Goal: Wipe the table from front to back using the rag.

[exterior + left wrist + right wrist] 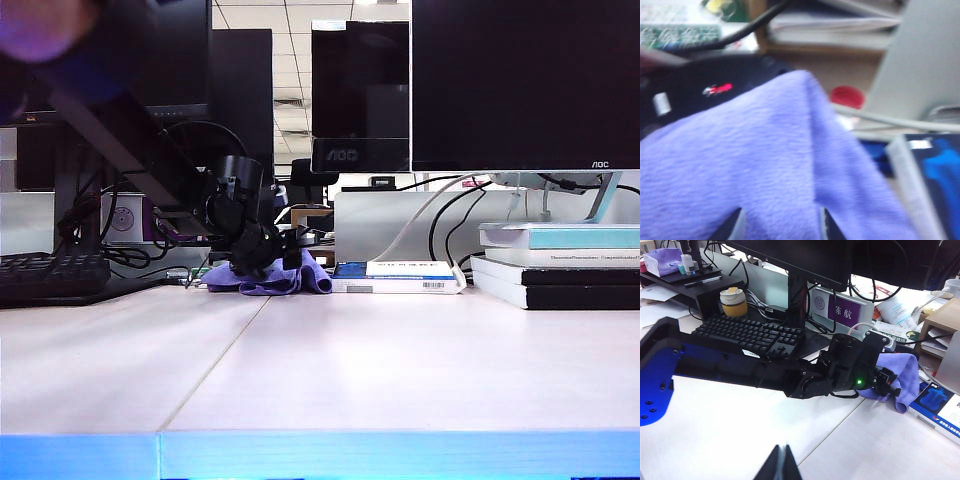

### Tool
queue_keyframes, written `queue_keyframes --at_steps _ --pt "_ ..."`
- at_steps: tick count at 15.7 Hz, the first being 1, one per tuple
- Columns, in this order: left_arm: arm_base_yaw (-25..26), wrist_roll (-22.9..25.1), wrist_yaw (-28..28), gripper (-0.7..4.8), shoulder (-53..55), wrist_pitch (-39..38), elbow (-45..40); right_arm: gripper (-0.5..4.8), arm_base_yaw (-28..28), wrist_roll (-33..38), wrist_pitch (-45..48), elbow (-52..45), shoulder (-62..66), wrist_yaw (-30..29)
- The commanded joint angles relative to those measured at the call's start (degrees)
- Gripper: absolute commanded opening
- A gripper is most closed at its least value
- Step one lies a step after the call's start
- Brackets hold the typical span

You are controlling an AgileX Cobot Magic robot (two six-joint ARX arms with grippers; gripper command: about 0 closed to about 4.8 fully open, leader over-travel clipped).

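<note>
The lavender rag [270,282] lies bunched at the back of the pale table [400,370], near its seam. My left gripper [262,262] reaches down onto it from the left. In the left wrist view the rag [765,165] fills much of the lower frame, and the left gripper [781,220] has its fingers apart with a fold of cloth between them. The right wrist view shows the left gripper [888,385] at the rag [907,372]. My right gripper [782,452] hangs shut over bare table [715,430], holding nothing.
A black keyboard [50,272] sits at the back left. A flat blue-and-white box [395,277] lies right of the rag, and stacked books [560,265] lie further right. Monitors [520,80] and cables line the back. A yellow-lidded cup [733,301] stands behind the keyboard.
</note>
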Motion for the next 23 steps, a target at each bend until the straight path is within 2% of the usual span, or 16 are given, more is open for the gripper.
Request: queue_keyframes --at_steps 1,3,7,9,10,11,12,14,18,23 --pt "-0.02 0.35 -2.14 2.02 0.33 0.68 0.48 -0.01 0.0 0.09 0.5 0.22 -0.11 -0.04" --pt "-0.02 0.74 -2.43 2.02 1.4 2.71 1.36 -0.01 0.0 0.09 0.5 0.22 -0.11 -0.02" --pt "-0.02 1.64 -2.4 2.02 5.73 -2.05 10.1 -0.01 0.0 0.09 0.44 0.22 -0.11 -0.04" --pt "0.02 1.95 -2.43 2.01 6.71 -3.56 11.76 -0.01 0.0 0.09 0.46 0.22 -0.11 -0.04" --pt "0.02 3.15 -2.38 1.44 6.71 -5.46 11.76 -0.01 0.0 0.09 0.5 0.22 -0.11 -0.04" --pt "0.02 3.52 -2.38 0.49 6.71 -6.99 11.76 -0.01 0.0 0.09 0.5 0.22 -0.11 -0.04" --pt "0.02 4.7 -2.19 -0.04 6.71 -8.2 11.76 -0.01 0.0 0.09 0.52 0.22 -0.13 -0.04" --pt "0.0 5.7 -1.95 -0.05 6.51 -9.07 11.82 -0.01 0.0 0.07 0.68 0.22 -0.11 -0.04" --pt "0.0 6.99 -1.66 -0.06 3.41 -16.63 11.82 -0.01 -0.04 0.07 0.7 0.22 -0.13 -0.04" --pt "-0.02 7.17 3.26 -0.05 1.51 -25.88 11.8 -0.01 -0.04 0.0 0.72 0.22 -0.13 -0.07"
